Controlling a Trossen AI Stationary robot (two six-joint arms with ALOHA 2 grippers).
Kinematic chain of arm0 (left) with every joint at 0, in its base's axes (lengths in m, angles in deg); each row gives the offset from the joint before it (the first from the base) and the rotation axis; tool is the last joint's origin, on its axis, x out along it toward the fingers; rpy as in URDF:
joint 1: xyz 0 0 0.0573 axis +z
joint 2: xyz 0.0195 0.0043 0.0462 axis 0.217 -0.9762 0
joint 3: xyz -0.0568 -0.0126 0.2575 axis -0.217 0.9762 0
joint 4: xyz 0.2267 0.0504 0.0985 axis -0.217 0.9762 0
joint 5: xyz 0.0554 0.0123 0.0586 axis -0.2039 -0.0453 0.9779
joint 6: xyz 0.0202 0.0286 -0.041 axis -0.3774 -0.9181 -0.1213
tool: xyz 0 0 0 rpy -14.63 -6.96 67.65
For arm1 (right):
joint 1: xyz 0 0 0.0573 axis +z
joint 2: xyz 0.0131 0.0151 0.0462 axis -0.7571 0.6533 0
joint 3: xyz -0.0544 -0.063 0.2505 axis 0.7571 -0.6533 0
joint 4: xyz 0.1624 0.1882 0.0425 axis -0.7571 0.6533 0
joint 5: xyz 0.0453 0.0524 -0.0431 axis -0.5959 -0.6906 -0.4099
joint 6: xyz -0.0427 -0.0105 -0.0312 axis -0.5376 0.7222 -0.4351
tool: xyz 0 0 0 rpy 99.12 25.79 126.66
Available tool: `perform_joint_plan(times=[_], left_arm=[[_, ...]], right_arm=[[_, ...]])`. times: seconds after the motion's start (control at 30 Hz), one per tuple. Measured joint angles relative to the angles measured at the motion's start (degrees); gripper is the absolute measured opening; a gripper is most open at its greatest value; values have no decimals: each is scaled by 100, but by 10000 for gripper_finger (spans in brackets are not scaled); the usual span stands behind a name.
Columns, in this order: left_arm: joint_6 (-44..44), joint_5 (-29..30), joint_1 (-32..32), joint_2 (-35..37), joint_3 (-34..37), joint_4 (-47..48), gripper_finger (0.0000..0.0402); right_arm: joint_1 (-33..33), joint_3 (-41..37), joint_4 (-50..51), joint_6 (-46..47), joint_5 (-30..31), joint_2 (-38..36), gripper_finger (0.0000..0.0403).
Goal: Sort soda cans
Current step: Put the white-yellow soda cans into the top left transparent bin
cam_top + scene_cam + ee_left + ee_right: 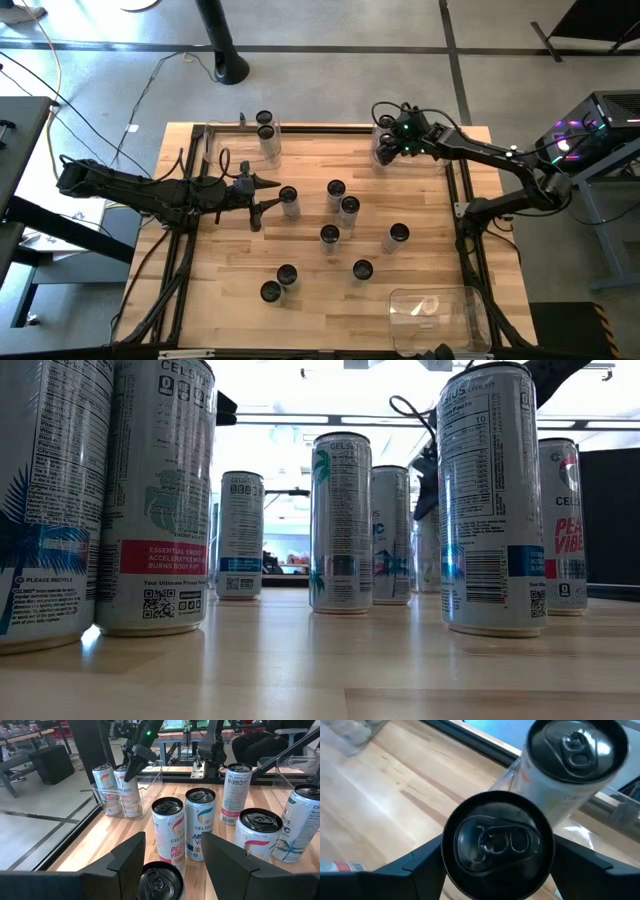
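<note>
A pale wooden table (300, 310) on a grey concrete floor carries pale, dark-topped soda cans (348, 211), most scattered mid-table. My right gripper (386, 143) sits at the far right corner over a clear plastic bin (580, 827), one can (498, 842) between its spread fingers (417, 865), another (572, 762) just beside. Withdrawing crookedly could tip both. My left gripper (272, 194) hovers above and short of a can (161, 881) left of centre, fingers (127, 862) apart, not touching; closing off-centre could topple it.
</note>
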Motion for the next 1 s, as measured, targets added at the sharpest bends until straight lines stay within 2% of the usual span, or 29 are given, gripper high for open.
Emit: perform_joint_plan(times=[0.83, 1.0], left_arm=[[32, 0, 0, 0, 0, 4, 186], [32, 0, -2, 0, 0, 4, 186]], right_arm=[[18, 0, -167, 337, -1, -44, 300], [6, 2, -180, 158, -339, -50, 301]])
